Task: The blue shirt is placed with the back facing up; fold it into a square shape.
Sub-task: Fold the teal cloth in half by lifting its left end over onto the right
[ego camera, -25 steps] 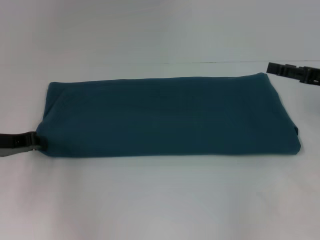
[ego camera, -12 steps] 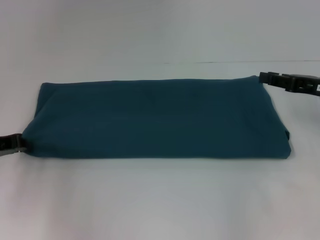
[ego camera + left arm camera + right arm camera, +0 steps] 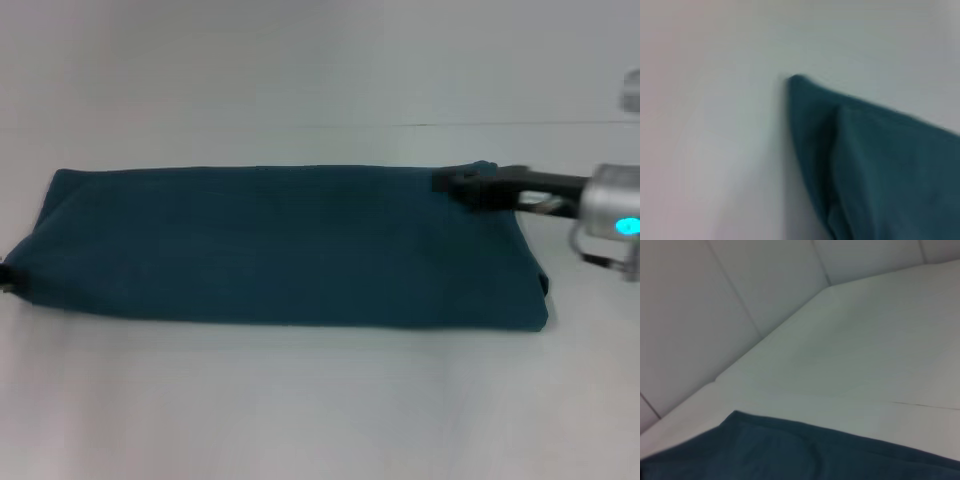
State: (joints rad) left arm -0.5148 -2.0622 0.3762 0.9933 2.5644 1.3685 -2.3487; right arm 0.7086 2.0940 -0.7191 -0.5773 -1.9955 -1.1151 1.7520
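The blue shirt (image 3: 280,245) lies on the white table as a long folded strip, plain side up. My left gripper (image 3: 4,279) shows only as a dark sliver at the picture's left edge, shut on the shirt's near left corner, which is pulled to a point. My right gripper (image 3: 452,184) reaches in from the right and sits over the shirt's far right corner. The left wrist view shows a pointed shirt corner (image 3: 865,165) on the table. The right wrist view shows the shirt's edge (image 3: 790,452).
The white table (image 3: 320,400) runs around the shirt on all sides, with a thin seam line (image 3: 520,124) behind it. A pale panelled wall (image 3: 715,300) stands at the table's far edge.
The shirt has slid to the left together with my left gripper, which is now almost out of the picture. My right gripper has moved left, onto the shirt's far right corner.
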